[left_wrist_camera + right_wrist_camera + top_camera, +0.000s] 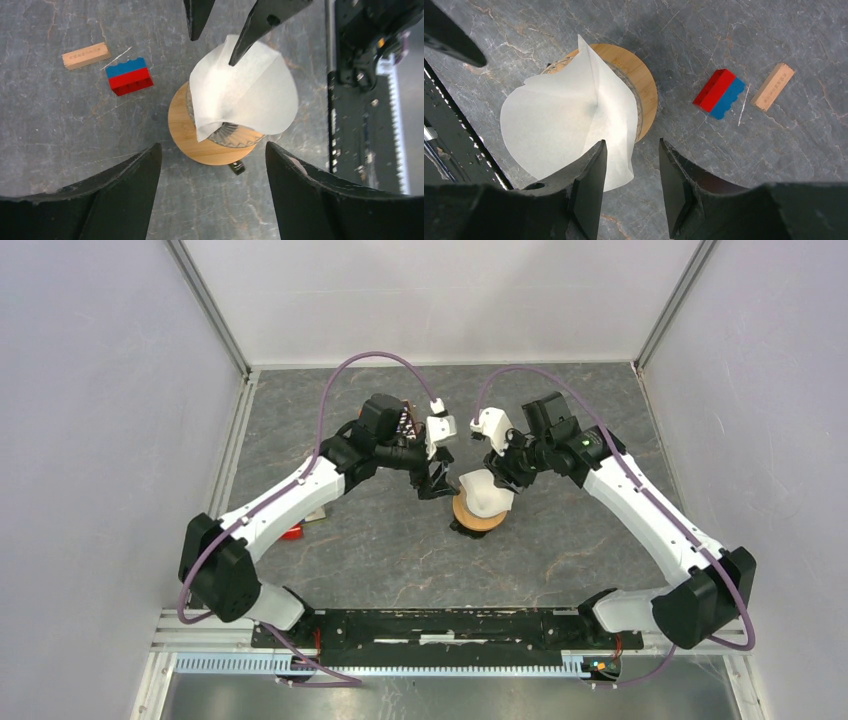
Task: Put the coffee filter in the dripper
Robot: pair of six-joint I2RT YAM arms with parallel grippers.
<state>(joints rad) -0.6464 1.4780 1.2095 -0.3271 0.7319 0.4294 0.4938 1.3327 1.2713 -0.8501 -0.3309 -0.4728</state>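
The coffee filter (250,92), a white paper cone, sits opened in the dripper (200,145), a ribbed glass funnel on a round wooden collar. The paper leans and overhangs the rim on the side toward the arm bases (549,130). My left gripper (213,145) hovers above the dripper's edge, open wide, with nothing between its fingers. My right gripper (632,142) is open too. Its left finger (589,180) overlaps the filter's lower edge without pinching it. From above, both grippers (437,485) (500,475) flank the filter (487,495) at the table's middle.
A red-and-blue brick (129,76) and a small wooden block (86,55) lie on the grey table beyond the dripper, with a thin pin between them. The black mounting rail (365,125) runs along the near edge. Cage walls close in both sides.
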